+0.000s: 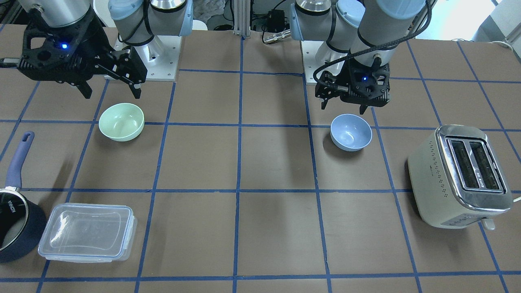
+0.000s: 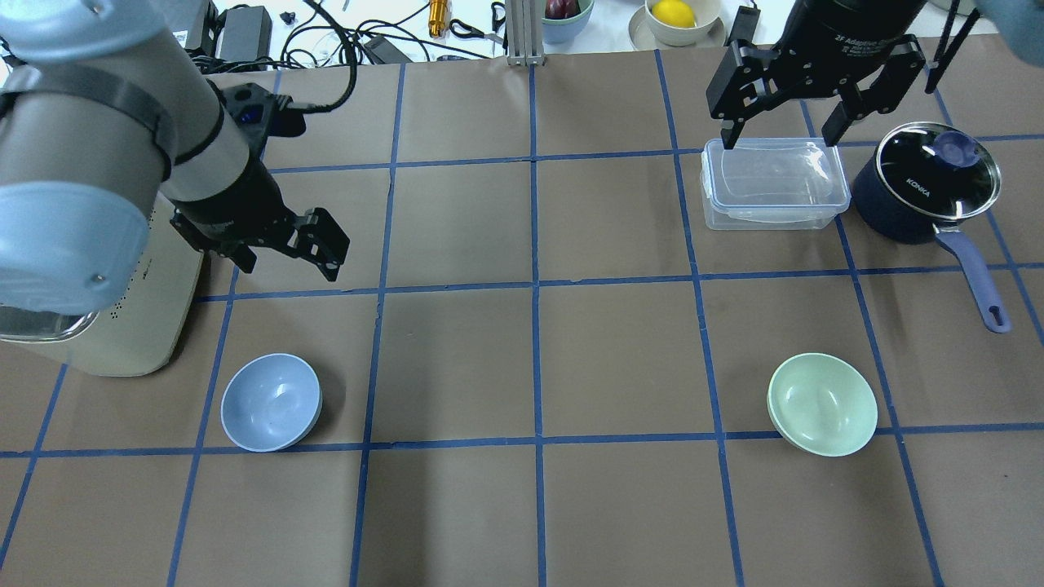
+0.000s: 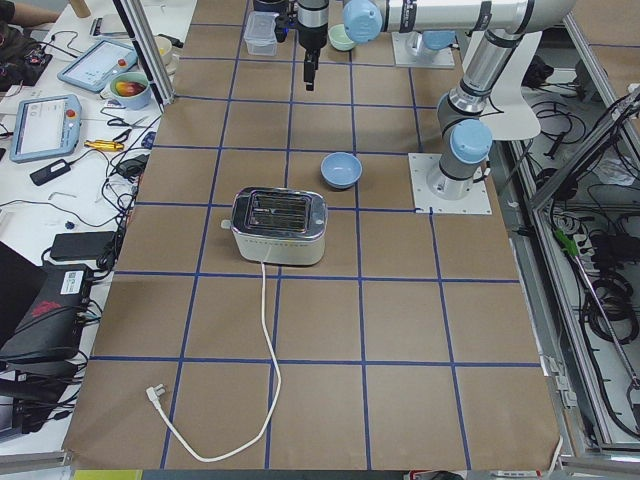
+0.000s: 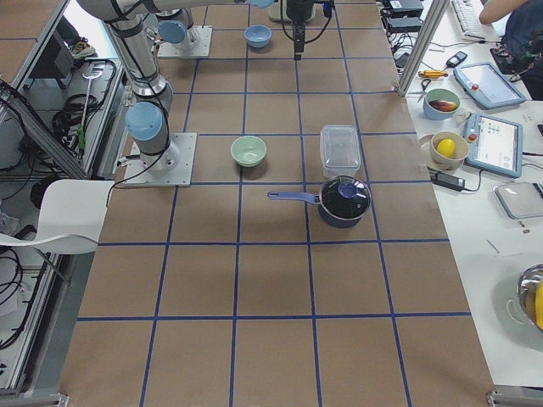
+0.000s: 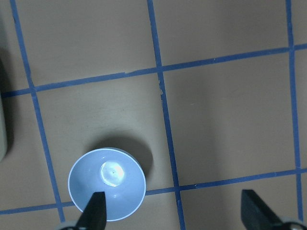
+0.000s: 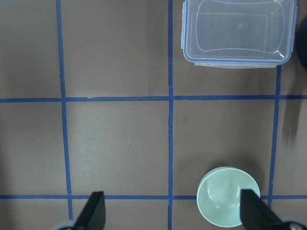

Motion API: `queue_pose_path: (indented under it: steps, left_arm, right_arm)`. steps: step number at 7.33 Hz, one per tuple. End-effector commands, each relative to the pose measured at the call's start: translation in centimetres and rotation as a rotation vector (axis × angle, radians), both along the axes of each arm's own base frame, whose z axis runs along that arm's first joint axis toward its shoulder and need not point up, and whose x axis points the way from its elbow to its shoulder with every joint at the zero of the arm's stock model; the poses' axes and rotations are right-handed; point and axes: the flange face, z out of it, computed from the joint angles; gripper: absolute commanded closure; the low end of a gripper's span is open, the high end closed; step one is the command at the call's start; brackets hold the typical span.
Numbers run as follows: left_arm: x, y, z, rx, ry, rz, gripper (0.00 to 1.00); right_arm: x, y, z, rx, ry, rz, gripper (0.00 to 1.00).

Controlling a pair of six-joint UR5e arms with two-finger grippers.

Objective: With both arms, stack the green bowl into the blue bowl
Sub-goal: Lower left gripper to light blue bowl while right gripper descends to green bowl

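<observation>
The green bowl stands upright on the table on my right side; it also shows in the overhead view and the right wrist view. The blue bowl stands upright on my left side, also seen from overhead and in the left wrist view. My left gripper is open and empty, hovering above the table just beyond the blue bowl. My right gripper is open and empty, raised high, with the green bowl below it and nearer my base.
A cream toaster stands at the table's left end near the blue bowl, its cord trailing off. A clear lidded plastic container and a dark navy saucepan with a blue handle sit beyond the green bowl.
</observation>
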Motion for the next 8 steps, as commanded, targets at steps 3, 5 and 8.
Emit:
queue_pose_path:
  steps: [3, 5, 8]
  left_arm:
    - [3.1, 8.5, -18.5, -0.065, -0.002, 0.072, 0.0]
    - [3.8, 9.7, -21.8, -0.051, -0.003, 0.099, 0.02]
    - [4.6, 9.3, -21.2, -0.07, -0.138, 0.094, 0.97]
  right_arm:
    - [-3.5, -0.6, -3.0, 0.068, 0.012, 0.069, 0.0]
    - [-11.5, -0.9, -6.0, 0.129, -0.012, 0.117, 0.0]
    - [-19.1, 1.4, -15.3, 0.175, -0.026, 0.135, 0.0]
